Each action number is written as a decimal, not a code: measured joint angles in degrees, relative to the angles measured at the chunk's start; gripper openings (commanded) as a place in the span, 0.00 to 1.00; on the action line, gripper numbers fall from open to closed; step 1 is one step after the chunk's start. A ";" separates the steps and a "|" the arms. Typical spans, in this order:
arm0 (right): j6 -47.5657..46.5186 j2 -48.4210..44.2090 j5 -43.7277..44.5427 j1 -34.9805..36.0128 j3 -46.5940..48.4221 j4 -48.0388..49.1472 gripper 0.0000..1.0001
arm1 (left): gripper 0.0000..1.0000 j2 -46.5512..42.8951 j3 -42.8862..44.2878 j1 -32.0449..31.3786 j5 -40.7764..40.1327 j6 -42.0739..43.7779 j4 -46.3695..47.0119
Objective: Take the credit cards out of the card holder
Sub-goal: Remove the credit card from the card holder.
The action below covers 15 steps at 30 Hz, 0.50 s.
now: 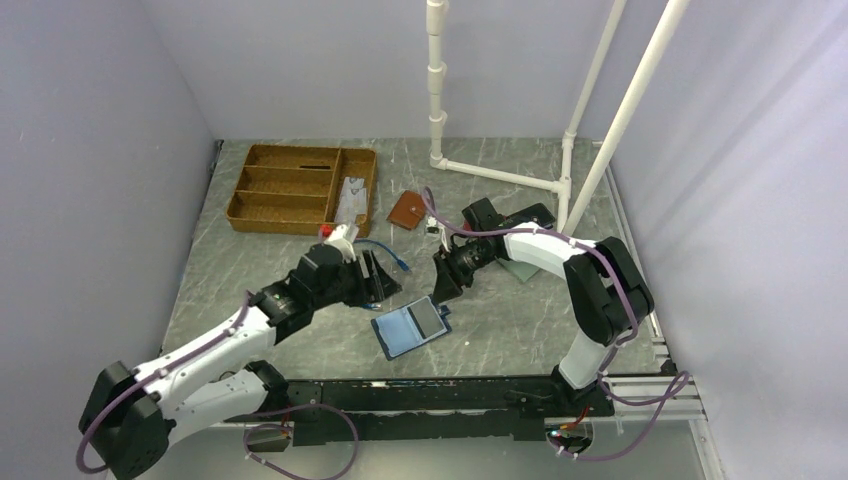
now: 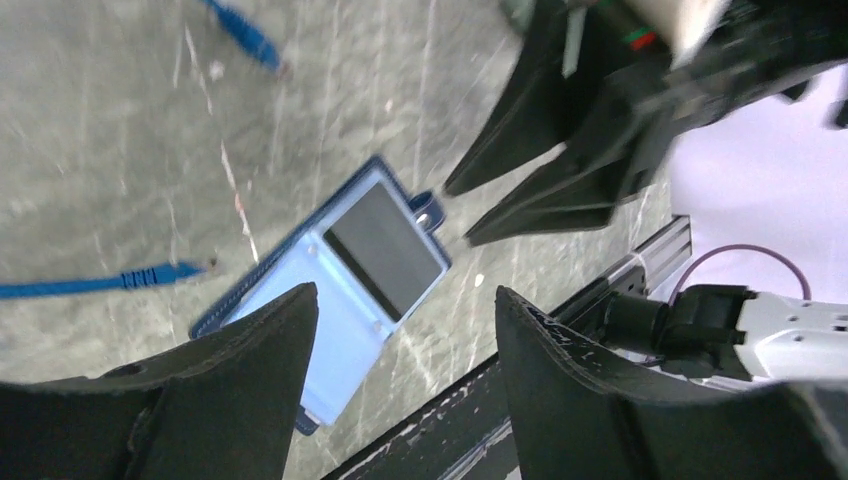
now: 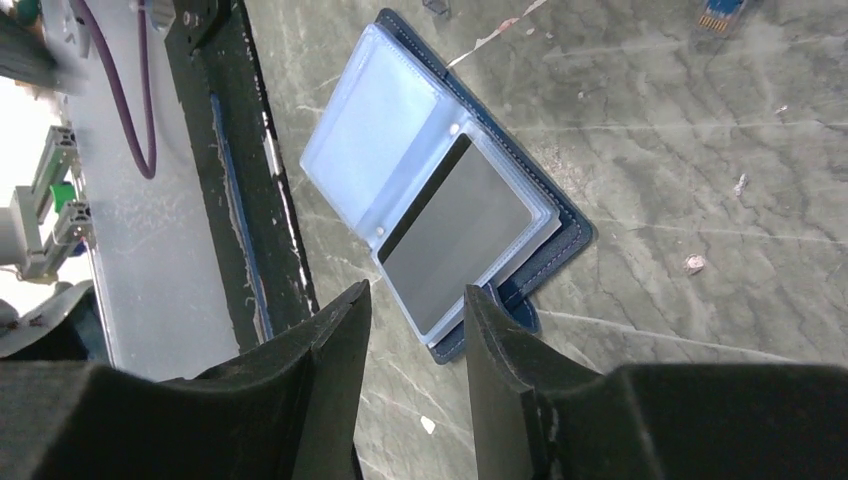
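Note:
The card holder (image 1: 405, 332) lies open on the table, its pale blue plastic sleeves facing up. A dark credit card (image 1: 428, 318) sits in the sleeve nearest the snap tab. It also shows in the left wrist view as the dark card (image 2: 385, 250) and in the right wrist view as the dark card (image 3: 455, 235) inside the card holder (image 3: 375, 110). My left gripper (image 1: 377, 280) hovers to the holder's upper left, open and empty, as the left gripper (image 2: 405, 292) shows. My right gripper (image 1: 445, 288) hangs just above the tab end; the right gripper (image 3: 416, 288) is open with nothing between its fingers.
A wicker divider tray (image 1: 285, 185) stands at the back left with a pale flat item (image 1: 350, 198) in its right slot. A tan-brown wallet (image 1: 405, 210) lies behind the grippers. Blue cables (image 1: 390, 252) trail nearby. White pipe frame (image 1: 500, 175) at back right; black rail (image 1: 430, 395) in front.

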 measured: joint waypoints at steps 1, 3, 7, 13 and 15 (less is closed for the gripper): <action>0.72 0.07 0.04 0.00 0.00 0.42 0.42 | 0.67 0.72 -3.21 0.00 1.20 -1.81 2.97; 2.47 0.33 0.13 0.00 0.00 1.27 0.42 | 0.63 3.10 -7.41 0.00 2.82 -4.72 6.80; 5.20 0.85 0.63 0.04 -0.02 2.34 0.42 | 0.53 10.43 -10.38 0.00 5.07 -9.60 12.44; 8.46 1.64 2.08 0.28 -0.02 2.97 0.41 | 0.48 17.79 -10.36 -0.39 6.80 -13.84 20.06; 9.11 1.95 2.27 0.52 -0.02 3.15 0.41 | 0.46 18.80 -10.36 -0.72 6.95 -14.56 21.38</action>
